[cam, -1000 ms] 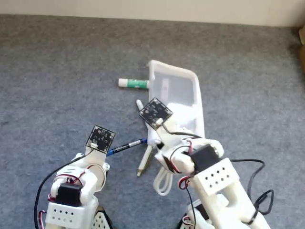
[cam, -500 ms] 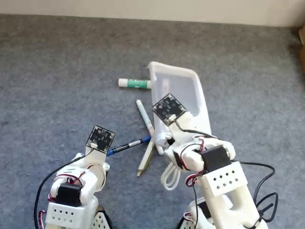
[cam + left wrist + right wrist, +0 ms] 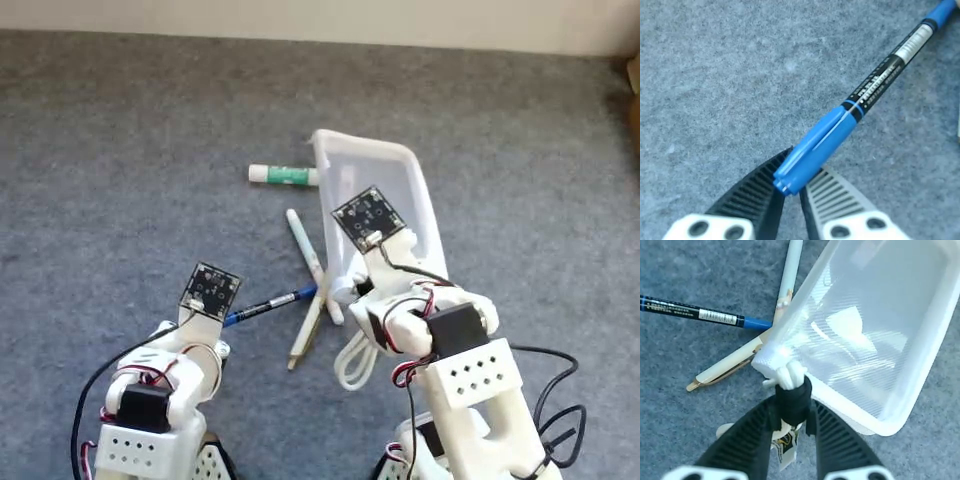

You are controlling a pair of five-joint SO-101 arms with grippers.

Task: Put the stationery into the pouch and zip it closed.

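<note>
Pouch point(image 3: 385, 190) translucent white, mouth gaping, on grey carpet point(image 3: 120, 150); right gripper point(image 3: 792, 407) clamped on the dark band of a bundled white cable over the pouch's near corner, fingers nearly together around it. Left gripper point(image 3: 789, 192) shut on nothing at the cap end of the blue pen point(image 3: 855, 107); pen's other tip points toward that same corner of the pouch. Green glue stick point(image 3: 283, 175) just beside the pouch's far corner, outside it; pale pen point(image 3: 305, 250) and cream pen point(image 3: 306, 335) cross alongside the pouch's long edge, both outside it.
</note>
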